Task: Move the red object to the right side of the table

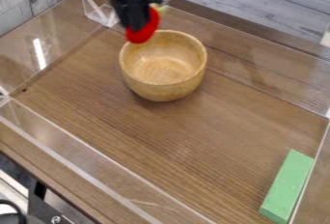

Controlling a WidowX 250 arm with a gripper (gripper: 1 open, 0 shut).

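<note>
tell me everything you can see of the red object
The small, bright red object looks soft and plush-like, with its upper part hidden by the dark gripper that holds it. It hangs over the back rim of the round tan wooden bowl, seemingly raised, and only the gripper clearly touches it.

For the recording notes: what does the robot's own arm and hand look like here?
The hand is dark, near black, and blurred, so its finger shapes and any markings cannot be told. No cable can be made out on it.

Bright, diffuse light | soft tabletop [213, 131] sheen | gripper [138, 25] motion-blurred
</note>
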